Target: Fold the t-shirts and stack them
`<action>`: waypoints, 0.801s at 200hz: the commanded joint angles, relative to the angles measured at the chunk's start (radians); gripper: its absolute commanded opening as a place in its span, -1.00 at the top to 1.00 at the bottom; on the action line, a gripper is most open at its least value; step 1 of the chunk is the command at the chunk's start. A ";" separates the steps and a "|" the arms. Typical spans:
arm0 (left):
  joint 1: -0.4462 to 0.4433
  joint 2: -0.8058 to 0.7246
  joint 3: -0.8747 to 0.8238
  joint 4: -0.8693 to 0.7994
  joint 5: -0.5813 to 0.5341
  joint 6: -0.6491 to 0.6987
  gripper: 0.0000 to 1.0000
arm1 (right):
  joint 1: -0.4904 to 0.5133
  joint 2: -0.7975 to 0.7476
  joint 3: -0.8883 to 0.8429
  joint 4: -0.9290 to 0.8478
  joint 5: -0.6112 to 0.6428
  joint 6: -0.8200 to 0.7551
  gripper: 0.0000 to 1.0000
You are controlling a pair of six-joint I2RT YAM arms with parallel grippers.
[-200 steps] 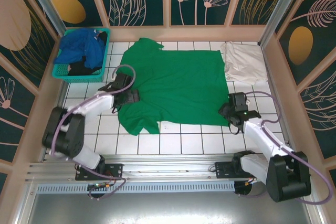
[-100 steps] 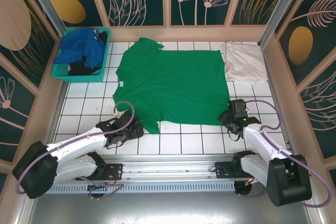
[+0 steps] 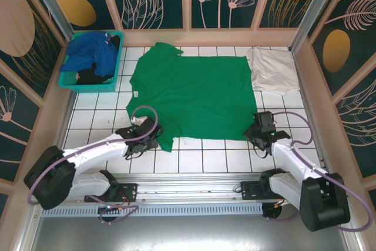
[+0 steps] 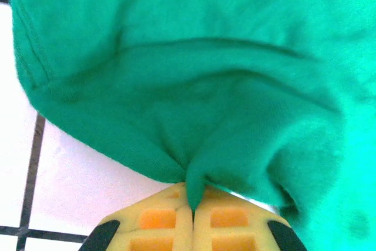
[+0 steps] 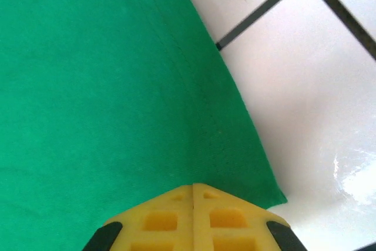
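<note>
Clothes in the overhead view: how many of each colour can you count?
Green t-shirt: 1
Cream-white t-shirt: 1
Blue t-shirt, bunched in the basket: 1
Black cloth, also in the basket: 1
Total: 4

Large bright green cloth t-shirt [image 3: 191, 95]: we see it spread flat mid-table [image 3: 200, 160], near-left part puckered.
Cream-white cloth t-shirt [image 3: 271, 70]: crumpled, far right corner.
Royal-blue cloth t-shirt [image 3: 91, 54]: bunched, far left corner.
</note>
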 commanded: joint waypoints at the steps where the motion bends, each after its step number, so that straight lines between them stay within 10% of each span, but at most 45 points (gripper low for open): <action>1: -0.002 -0.108 0.097 -0.108 -0.013 0.050 1.00 | 0.007 -0.065 0.088 -0.081 0.046 -0.019 1.00; 77: 0.086 0.019 0.374 -0.212 -0.062 0.205 1.00 | 0.008 0.066 0.277 -0.127 0.065 -0.090 1.00; 94: 0.089 0.025 0.359 -0.191 -0.023 0.202 1.00 | 0.047 0.038 0.197 -0.149 0.076 -0.021 0.33; 160: 0.089 -0.019 0.257 -0.150 -0.001 0.167 1.00 | 0.040 0.067 -0.028 -0.007 0.075 0.089 0.05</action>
